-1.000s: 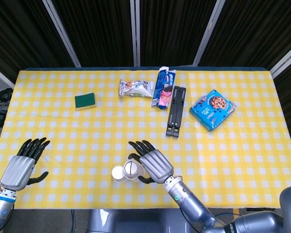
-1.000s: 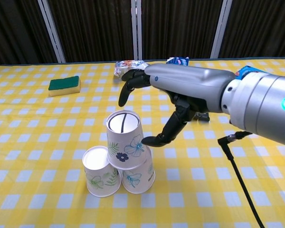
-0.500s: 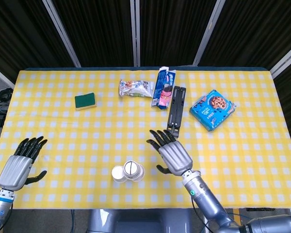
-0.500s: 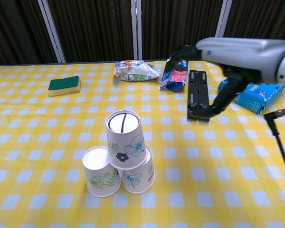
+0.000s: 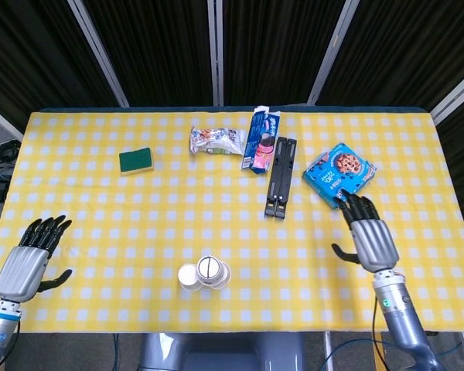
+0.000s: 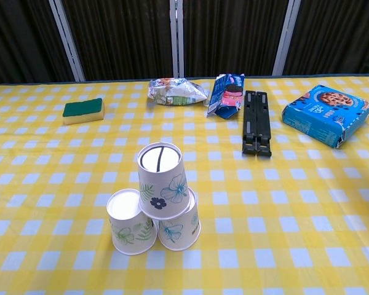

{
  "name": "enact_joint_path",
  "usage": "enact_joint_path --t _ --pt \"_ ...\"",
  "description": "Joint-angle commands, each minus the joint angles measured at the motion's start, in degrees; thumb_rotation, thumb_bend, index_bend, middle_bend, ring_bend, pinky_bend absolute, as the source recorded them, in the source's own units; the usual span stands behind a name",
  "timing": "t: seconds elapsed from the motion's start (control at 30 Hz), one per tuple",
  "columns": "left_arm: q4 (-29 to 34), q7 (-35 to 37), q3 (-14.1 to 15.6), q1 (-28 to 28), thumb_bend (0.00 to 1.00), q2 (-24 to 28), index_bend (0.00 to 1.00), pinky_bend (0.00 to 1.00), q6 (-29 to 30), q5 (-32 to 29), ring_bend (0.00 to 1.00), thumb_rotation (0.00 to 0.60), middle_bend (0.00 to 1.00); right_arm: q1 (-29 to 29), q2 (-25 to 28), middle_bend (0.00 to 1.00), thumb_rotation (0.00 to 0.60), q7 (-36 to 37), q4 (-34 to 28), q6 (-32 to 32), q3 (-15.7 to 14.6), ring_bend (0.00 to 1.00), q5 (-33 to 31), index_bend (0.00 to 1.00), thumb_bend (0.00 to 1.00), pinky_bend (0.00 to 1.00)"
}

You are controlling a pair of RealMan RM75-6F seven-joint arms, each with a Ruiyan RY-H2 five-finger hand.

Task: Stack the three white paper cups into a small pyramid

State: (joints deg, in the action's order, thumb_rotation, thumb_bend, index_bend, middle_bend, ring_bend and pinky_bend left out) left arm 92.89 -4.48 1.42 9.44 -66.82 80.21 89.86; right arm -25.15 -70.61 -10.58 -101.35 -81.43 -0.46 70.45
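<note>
Chest view puts your pyramid nearest: the top cup (image 6: pixel 162 179) sits upside down, bridging the left base cup (image 6: pixel 129 230) and the right base cup (image 6: pixel 179 228), which stand touching so they can carry it. By that look, the stack is done. Your left hand (image 5: pixel 31 259) and right hand (image 5: pixel 369 239) show only in the head view, both holding nothing, fingers spread, palms down, well apart from the cups at the counter's (image 5: pixel 139 216) sides. Beyond your right hand lies the cookie box (image 5: pixel 339 175).
</note>
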Motion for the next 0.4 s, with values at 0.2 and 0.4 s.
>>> enact_joint_path --t 0.2,0.4 --pt "-1.35 0.83 -0.39 -0.23 0.24 -0.78 0.0 0.0 0.85 0.05 0.0 0.6 0.0 9.62 -1.41 0.0 0.6 8.15 13.87 -5.96 -3.09 0.0 4.68 0.06 0.15 0.0" --pt "-2.66 0.93 -0.79 0.0 0.24 -1.77 0.0 0.0 0.61 -0.34 0.0 0.6 0.0 11.58 -1.49 0.0 0.6 12.0 16.6 -6.62 -2.81 0.0 6.38 0.05 0.15 0.0"
